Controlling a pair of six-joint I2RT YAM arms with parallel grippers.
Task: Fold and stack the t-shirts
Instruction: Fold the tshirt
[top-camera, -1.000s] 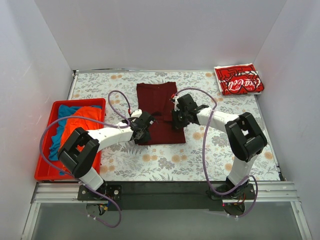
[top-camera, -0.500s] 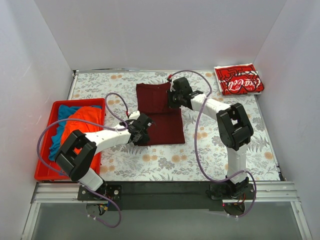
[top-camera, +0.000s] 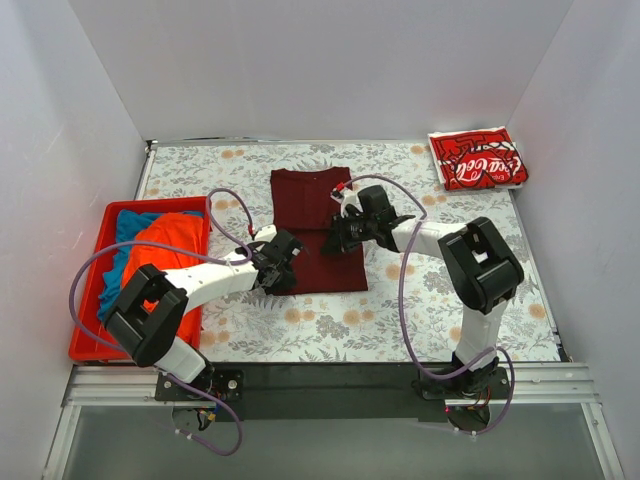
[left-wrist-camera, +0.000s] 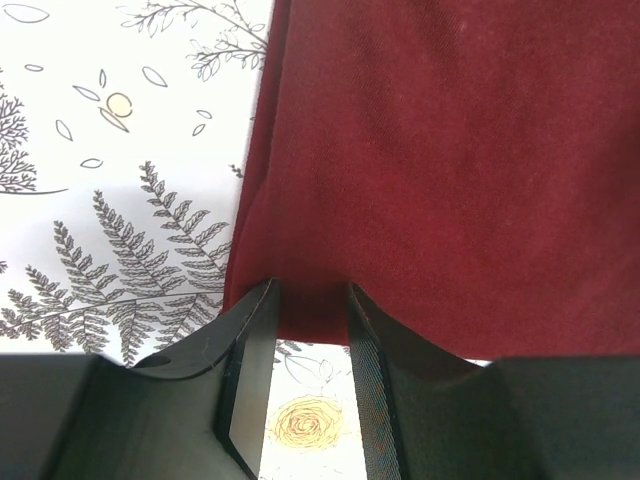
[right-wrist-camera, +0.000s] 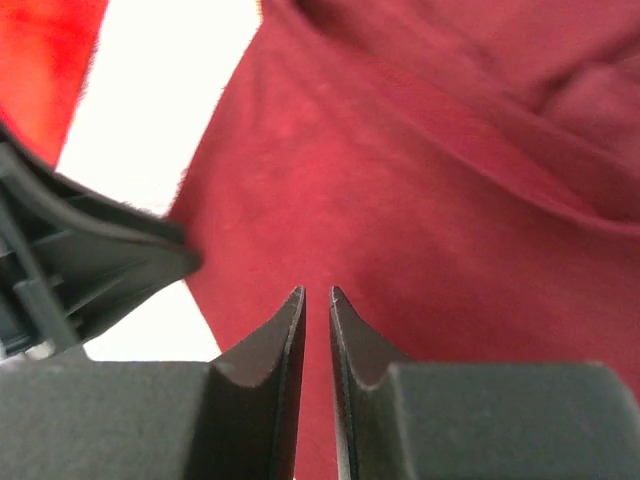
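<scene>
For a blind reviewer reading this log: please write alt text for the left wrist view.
A plain dark maroon cloth t-shirt fills the upper right, lying flat on a white tablecloth printed with ferns and flowers. The black jaws of the left gripper stand open at the shirt's lower edge.

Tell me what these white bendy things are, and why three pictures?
They are two robot arms, left and right, bolted to a flowery table. The big picture comes from a camera above. The close-ups come from cameras on the wrists, showing each arm's fingers. A maroon shirt lies in the middle, a folded Coca-Cola shirt in the far corner, an orange shirt and blue shirt in a red bin. The left fingers are open at the maroon shirt's edge. The right fingers are nearly shut over it; holding it or not, I can't tell.
</scene>
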